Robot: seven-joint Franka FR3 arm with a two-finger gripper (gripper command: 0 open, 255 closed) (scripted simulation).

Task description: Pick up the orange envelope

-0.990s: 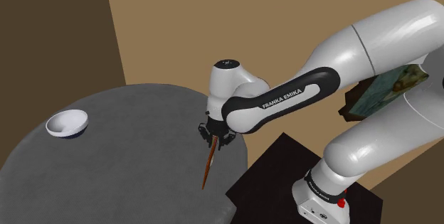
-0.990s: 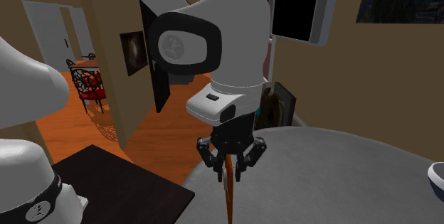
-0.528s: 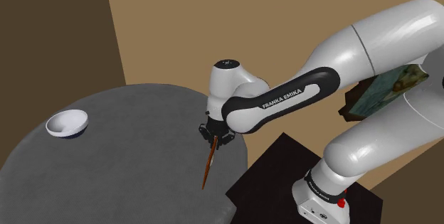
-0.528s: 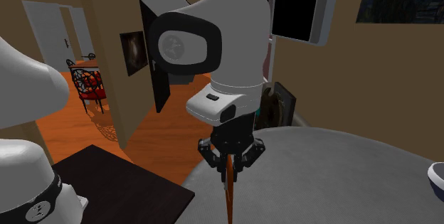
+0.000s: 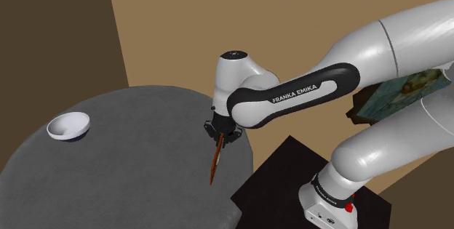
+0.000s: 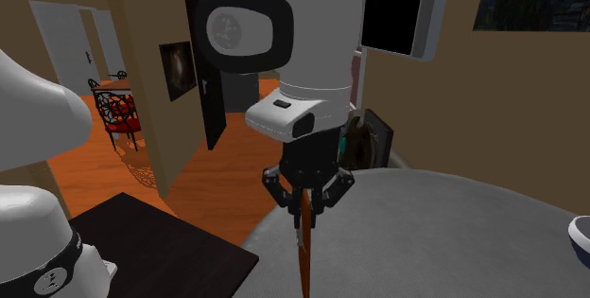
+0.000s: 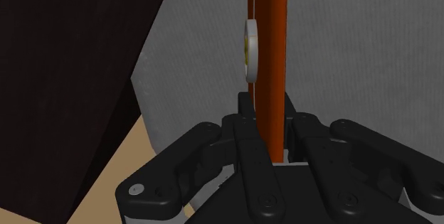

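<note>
Above grey table [image 5: 109,169], orange envelope [image 7: 271,45] in hand [image 7: 269,110]

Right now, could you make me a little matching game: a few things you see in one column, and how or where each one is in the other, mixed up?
Things:
1. orange envelope
2. white bowl
3. gripper
4. table

Descriptions:
A. grey and round
B. shut, pinching something thin
C. clamped at its top, hanging edge-on
D. resting on the table, toward the shoulder view's left

Pairs: 1-C, 2-D, 3-B, 4-A
</note>
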